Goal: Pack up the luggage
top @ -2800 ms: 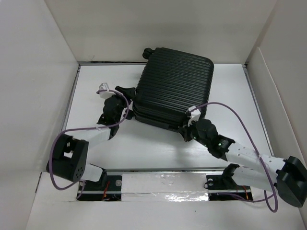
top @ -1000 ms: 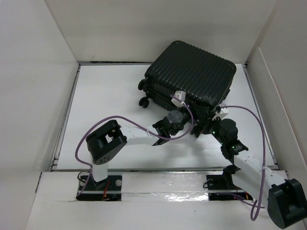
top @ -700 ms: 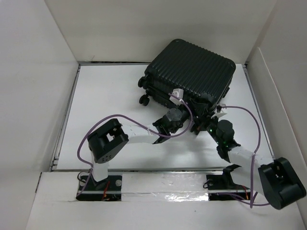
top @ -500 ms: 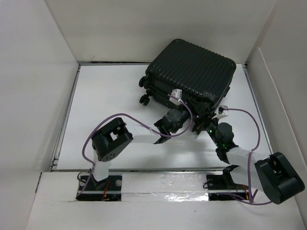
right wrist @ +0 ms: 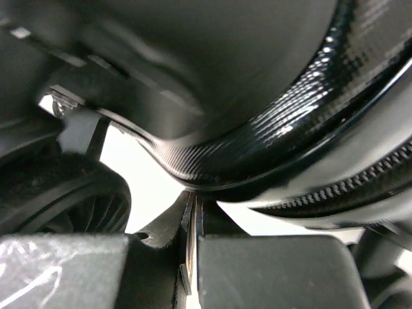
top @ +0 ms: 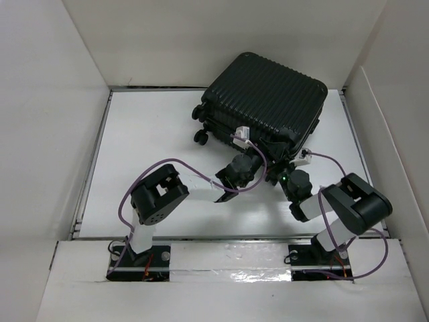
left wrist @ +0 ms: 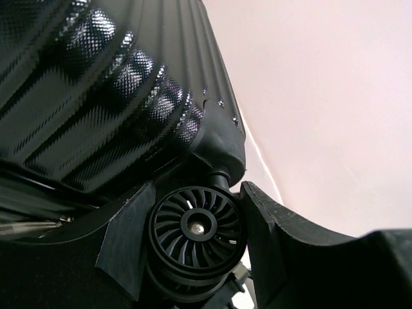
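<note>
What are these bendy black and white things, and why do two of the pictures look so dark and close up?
Those are two robot arms, each with a two-finger pincher, called a gripper, for a hand. The wide picture comes from a camera up above: it shows a white table with a closed black suitcase on it. The two dark pictures come from small cameras on the arms' wrists, right up against the suitcase. The left gripper has its fingers around one little wheel. The right gripper is shut tight by the suitcase's edge; I can't tell whether it pinches anything.
</note>
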### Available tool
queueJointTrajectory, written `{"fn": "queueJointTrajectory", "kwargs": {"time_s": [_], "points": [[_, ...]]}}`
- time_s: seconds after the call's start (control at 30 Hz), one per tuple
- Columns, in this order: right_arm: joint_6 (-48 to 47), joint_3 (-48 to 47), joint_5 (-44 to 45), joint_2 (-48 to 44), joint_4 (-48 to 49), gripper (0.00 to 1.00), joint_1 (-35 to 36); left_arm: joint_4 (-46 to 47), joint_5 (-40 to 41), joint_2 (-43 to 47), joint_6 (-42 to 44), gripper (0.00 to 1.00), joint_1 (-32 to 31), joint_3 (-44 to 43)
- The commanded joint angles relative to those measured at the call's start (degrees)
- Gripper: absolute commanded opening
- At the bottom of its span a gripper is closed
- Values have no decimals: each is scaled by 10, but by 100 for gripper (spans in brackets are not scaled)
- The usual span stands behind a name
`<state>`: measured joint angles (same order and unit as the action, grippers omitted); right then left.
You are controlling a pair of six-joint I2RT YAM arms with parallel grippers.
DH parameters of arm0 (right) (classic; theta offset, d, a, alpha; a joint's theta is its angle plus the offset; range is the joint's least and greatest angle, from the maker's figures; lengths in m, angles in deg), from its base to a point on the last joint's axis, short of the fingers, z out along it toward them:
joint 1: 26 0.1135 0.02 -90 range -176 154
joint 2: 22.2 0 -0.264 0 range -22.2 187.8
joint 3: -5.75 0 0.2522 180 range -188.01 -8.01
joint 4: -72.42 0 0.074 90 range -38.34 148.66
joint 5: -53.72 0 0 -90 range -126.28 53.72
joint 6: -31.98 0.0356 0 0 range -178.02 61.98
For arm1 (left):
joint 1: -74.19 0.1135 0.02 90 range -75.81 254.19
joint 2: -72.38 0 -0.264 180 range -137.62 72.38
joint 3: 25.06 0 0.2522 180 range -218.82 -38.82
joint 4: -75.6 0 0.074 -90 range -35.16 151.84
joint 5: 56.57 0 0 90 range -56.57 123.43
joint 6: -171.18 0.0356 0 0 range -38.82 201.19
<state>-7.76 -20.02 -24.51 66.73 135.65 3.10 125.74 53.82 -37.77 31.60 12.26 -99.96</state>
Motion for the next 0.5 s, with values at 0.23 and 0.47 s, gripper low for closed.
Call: {"fn": "queueJointTrajectory", "kwargs": {"time_s": [0.23,0.47], "points": [[-32,-29,-147,1,153,47,90,145,-259,67,-72,12,-108,38],[-90,-11,-69,-142,-73,75,128,138,-227,139,-67,72,-79,124]]}}
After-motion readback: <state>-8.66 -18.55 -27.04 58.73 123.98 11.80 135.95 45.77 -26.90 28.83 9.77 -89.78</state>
